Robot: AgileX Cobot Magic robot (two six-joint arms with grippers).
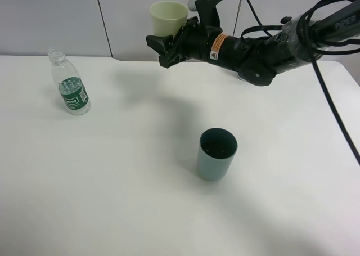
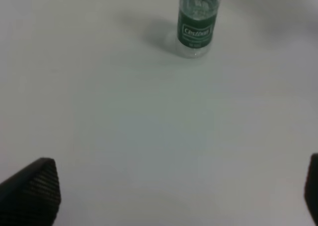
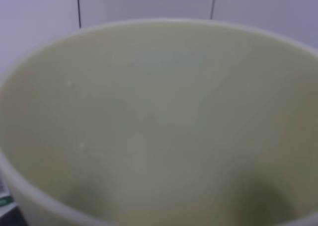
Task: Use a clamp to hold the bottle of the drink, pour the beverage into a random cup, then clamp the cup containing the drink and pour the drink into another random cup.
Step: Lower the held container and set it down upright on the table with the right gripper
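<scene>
Pale yellow-green, the tumbler point(image 1: 167, 18) hangs above the white table point(image 1: 124, 177), clamped upright in the right gripper point(image 1: 174, 42) at about twelve o'clock in the high view. The right wrist view shows only its inside point(image 3: 159, 126); any liquid is hard to make out. A teal cup point(image 1: 216, 154) stands near centre and the bottle point(image 1: 70, 90) at ten o'clock. The left gripper point(image 2: 174, 191), cut off at the left wrist view's edges, has jaws wide apart, empty.

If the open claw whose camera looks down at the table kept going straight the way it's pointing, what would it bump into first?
Probably the bottle. The left gripper is open and aimed more forward than down; the bottle stands ahead, seemingly about on that line, though depth is hard to judge.
</scene>
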